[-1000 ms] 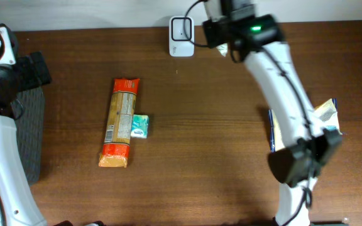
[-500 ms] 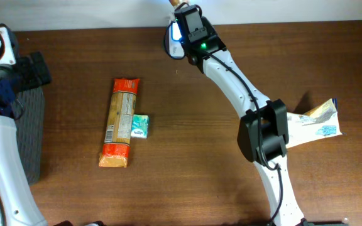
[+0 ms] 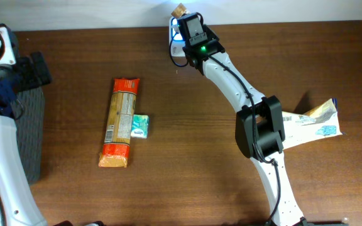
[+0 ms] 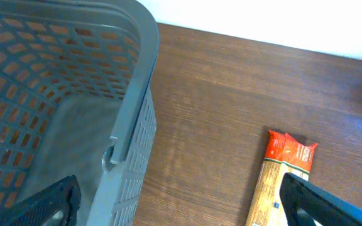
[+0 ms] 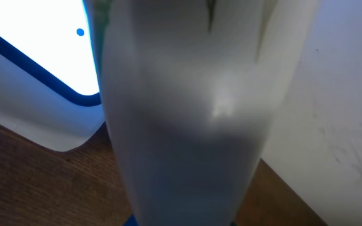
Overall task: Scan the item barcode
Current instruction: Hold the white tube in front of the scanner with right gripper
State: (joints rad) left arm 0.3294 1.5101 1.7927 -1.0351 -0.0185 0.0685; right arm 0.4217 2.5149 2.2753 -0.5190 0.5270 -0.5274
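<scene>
We see the right pincer [image 3: 181, 17] clamped on a pale, blurred item [image 5: 187, 94] at the far edge of the table [image 3: 200, 157], its length running across the glowing scanner [image 5: 36, 56] just behind it.

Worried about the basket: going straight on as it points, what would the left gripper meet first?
Probably bare table, just beside the basket; depth is unclear, so the basket's wall could come first.

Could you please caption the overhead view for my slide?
Right claw holds a small tan item at the lit scanner; an orange packet waits nearby.
</scene>
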